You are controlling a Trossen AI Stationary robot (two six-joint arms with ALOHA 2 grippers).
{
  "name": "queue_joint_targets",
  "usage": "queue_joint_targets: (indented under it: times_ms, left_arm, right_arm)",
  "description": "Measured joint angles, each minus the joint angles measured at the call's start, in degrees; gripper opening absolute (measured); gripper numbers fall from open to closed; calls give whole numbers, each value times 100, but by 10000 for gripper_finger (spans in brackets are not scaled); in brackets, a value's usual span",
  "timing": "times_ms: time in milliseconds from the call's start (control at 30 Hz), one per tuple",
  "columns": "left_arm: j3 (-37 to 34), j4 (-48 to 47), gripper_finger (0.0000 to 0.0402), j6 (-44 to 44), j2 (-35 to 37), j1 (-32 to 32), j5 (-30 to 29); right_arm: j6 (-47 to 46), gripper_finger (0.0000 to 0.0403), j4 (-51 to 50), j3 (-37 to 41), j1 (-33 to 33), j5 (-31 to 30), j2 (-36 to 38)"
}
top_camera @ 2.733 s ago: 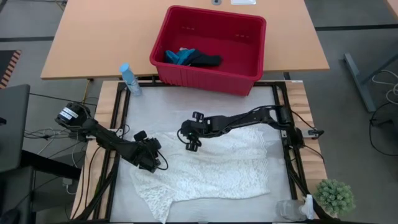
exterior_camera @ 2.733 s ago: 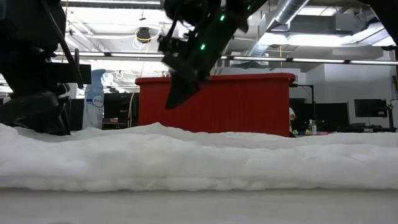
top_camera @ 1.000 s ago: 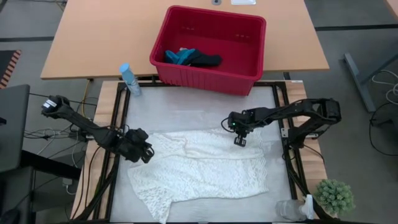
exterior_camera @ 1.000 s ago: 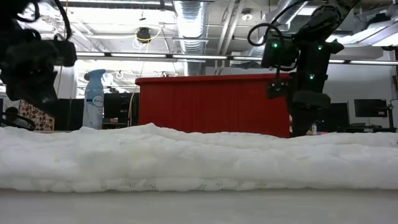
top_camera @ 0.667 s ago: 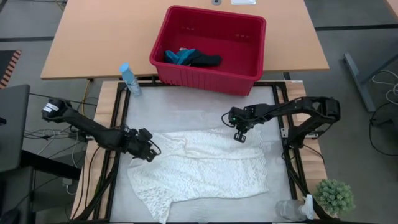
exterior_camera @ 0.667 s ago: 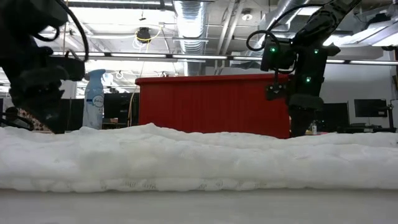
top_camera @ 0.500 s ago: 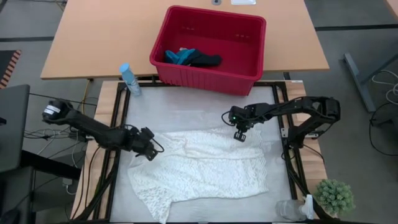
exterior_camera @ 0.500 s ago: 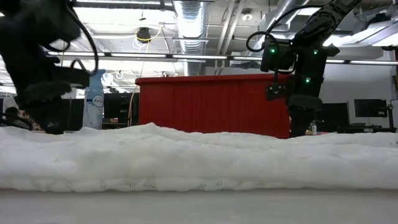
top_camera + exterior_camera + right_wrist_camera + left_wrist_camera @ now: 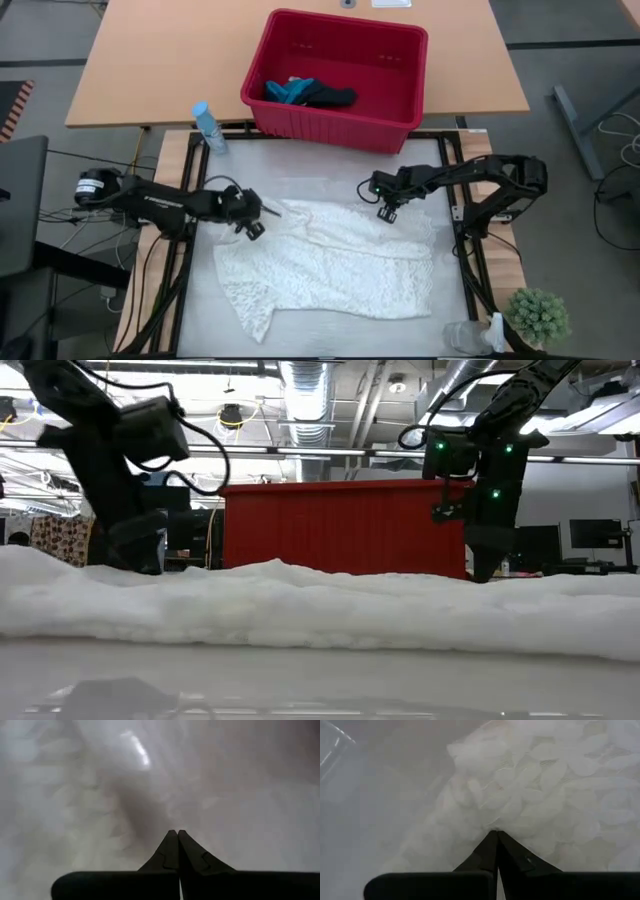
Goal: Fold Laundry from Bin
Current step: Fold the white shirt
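Note:
A large white lacy cloth [image 9: 330, 265] lies spread flat on the table and fills the front of the low view [image 9: 320, 605]. My left gripper [image 9: 255, 218] is shut at the cloth's far left corner. My right gripper [image 9: 385, 210] is shut at the cloth's far edge, toward the right. The red bin [image 9: 330, 125] stands beyond the table's far edge. A teal piece [image 9: 288, 92] and a dark piece [image 9: 330, 97] lie on its floor. My left gripper pinches the lace at the cloth's far left corner [image 9: 490, 820] between its shut fingers, slanting down from the table's left. The corner stays low at the table; the rest lies flat. One layer or several, I cannot tell. My right gripper comes down steeply on the cloth's far edge [image 9: 150, 827], where lace meets bare table. Its shut fingers [image 9: 487, 565] reach the cloth's surface. The fingers hide how much cloth lies between them. The cloth stays flat on the table.
A blue spray bottle [image 9: 208, 128] stands at the table's far left corner. A small green plant [image 9: 538, 315] and a clear container [image 9: 470, 337] stand at the near right corner. Bare table lies between the cloth's far edge and the bin.
My left gripper has swung toward the table's right and far edge, sinking and rolling, and has drawn the cloth's far left corner along. The cloth's left side has shifted rightward and its far edge now runs straighter between the grippers. My right gripper has moved far toward the table's right and slightly toward the far edge.

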State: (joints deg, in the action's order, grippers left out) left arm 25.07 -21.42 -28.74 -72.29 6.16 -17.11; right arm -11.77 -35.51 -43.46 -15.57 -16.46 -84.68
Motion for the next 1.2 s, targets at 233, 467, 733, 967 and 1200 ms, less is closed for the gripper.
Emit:
queue_joint_targets:
  times_ms: [233,467,733,967,1200]
  left_arm:
    - [-4,638,0,1128,0,1215,81]
    - [781,211,0,2066,-7,1569,205]
    - [2141,-1319,0,2878,-4,1475,5]
    - [3178,-2490,0,2903,285,407,666]
    - [3390,-2584,0,1794,818,-2000,495]
  right_arm:
    - [-156,20,6,-106,-213,-1190,34]
    - [-16,21,-392,-568,152,-1058,641]
    - [-458,22,-757,-748,1000,-249,1786]
    - [-1142,23,-146,-748,2559,1285,2454]
    - [-1703,23,814,-748,4401,1147,2302]
